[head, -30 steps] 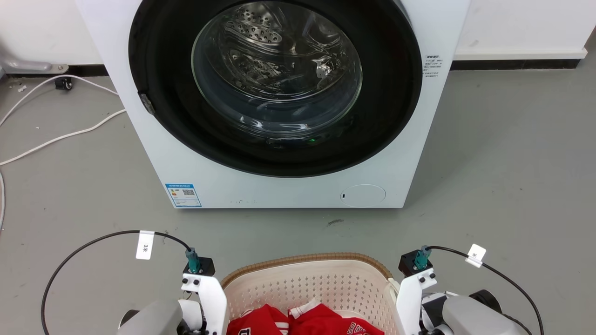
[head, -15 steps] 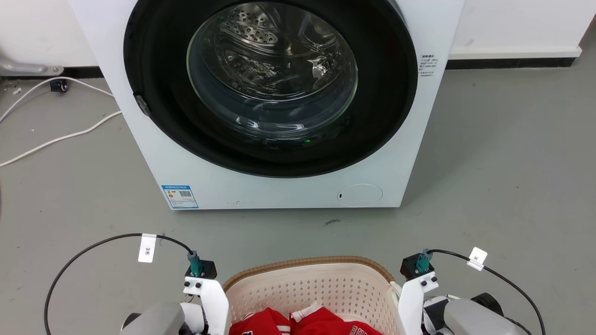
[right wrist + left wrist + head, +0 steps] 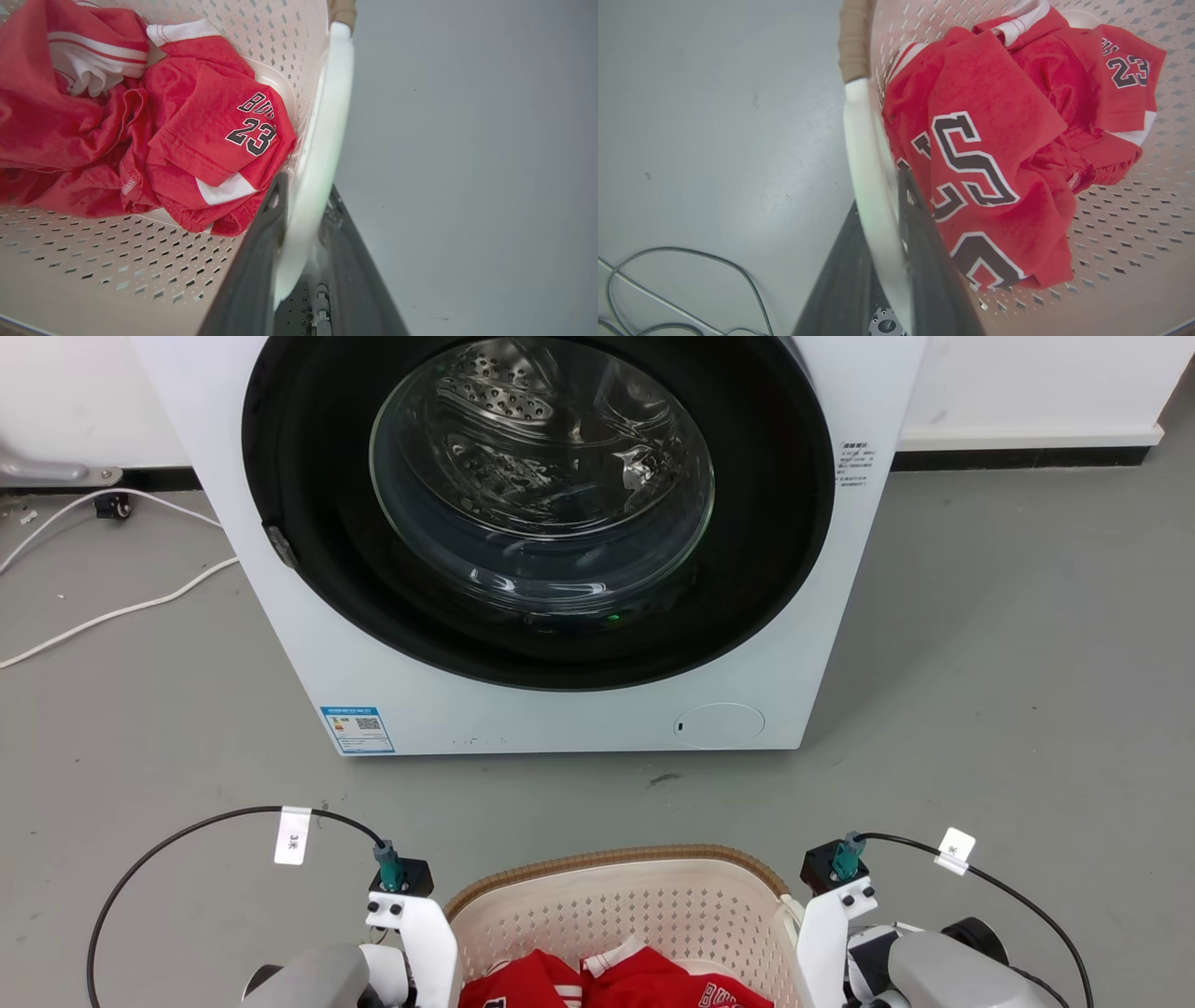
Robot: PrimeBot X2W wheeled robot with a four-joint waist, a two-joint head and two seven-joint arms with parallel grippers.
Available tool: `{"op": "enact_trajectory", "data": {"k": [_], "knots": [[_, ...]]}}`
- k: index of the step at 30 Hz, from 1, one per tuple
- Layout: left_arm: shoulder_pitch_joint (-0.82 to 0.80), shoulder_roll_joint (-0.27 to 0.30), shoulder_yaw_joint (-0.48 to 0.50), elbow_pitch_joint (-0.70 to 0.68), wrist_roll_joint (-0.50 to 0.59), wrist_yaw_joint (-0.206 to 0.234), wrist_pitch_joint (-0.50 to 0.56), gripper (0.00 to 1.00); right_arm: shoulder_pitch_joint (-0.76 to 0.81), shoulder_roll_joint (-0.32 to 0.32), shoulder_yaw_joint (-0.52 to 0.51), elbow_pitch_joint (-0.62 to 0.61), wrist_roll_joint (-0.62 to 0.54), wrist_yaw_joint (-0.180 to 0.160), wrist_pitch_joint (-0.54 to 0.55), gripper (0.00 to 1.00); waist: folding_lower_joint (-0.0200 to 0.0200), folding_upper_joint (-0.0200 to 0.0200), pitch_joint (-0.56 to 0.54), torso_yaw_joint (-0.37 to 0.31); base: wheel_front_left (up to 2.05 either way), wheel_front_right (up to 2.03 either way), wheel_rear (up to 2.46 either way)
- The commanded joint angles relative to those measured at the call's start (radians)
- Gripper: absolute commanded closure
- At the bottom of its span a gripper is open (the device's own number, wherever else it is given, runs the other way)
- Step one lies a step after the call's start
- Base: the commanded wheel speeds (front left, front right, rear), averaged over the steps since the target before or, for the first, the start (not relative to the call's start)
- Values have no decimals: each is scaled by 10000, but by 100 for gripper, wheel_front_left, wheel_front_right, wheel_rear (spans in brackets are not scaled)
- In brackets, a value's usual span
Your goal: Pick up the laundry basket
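Laundry basket (image 3: 616,896), with red jerseys (image 3: 994,140) inside, sits before the washing machine (image 3: 560,709), between both arms. Left gripper (image 3: 878,191) and right gripper (image 3: 306,186) each pinch a white side handle (image 3: 327,116), one finger inside, one outside. Grasping looks done; whether it is clear of the grey floor (image 3: 980,663) I cannot tell.

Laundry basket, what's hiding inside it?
Crumpled red jerseys with white trim, one numbered 23, lie on the perforated floor of the laundry basket. Anything beneath the cloth is covered, so I cannot tell.
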Motion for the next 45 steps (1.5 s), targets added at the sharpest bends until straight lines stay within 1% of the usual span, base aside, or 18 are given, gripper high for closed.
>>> {"op": "enact_trajectory", "data": {"k": [1, 16, 45], "knots": [[-146, -12, -41, -32, -26, -47, -52, 100, -126, 20, 89, 22, 39, 0, -85, 100, 0, -1, -5, -10, 0, 0, 0], [-180, 0, -495, 26, -314, -47, -234, 100, -99, 63, 580, 104, 419, 0, -250, 100, 0, -1, -62, -23, 0, 0, 0], [-255, 22, -877, 71, -813, -47, -371, 100, -225, 84, 905, 239, 795, 0, -414, 100, 0, -1, -48, -26, 0, 0, 0]]}}
